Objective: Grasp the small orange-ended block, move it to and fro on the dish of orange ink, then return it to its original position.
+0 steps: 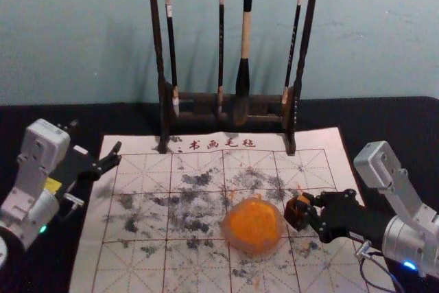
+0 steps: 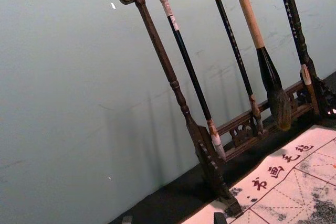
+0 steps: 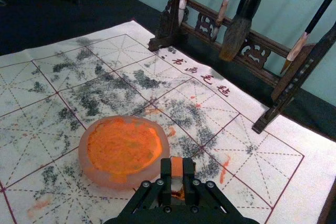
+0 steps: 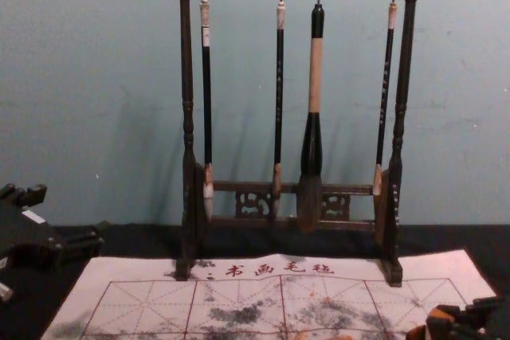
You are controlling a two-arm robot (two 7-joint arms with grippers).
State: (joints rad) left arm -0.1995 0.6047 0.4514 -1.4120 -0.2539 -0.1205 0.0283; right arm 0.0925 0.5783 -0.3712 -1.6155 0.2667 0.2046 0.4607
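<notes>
Pinched between its fingers, the small orange-ended block (image 3: pixel 177 168) is with the right gripper (image 1: pixel 306 210), just right of the dish of orange ink (image 1: pixel 254 226); farther out, near the mat's (image 1: pixel 86 265) left edge, the left gripper (image 1: pixel 96 136) is parked, fingers parted.

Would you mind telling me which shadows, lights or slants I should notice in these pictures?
Left wrist view: soft shadows on the wall, brush rack slanted; chest view: a faint shadow left of the rack; head view: a blue light glowing on the right arm; right wrist view: bright orange ink beside the right gripper, which holds the block.
</notes>
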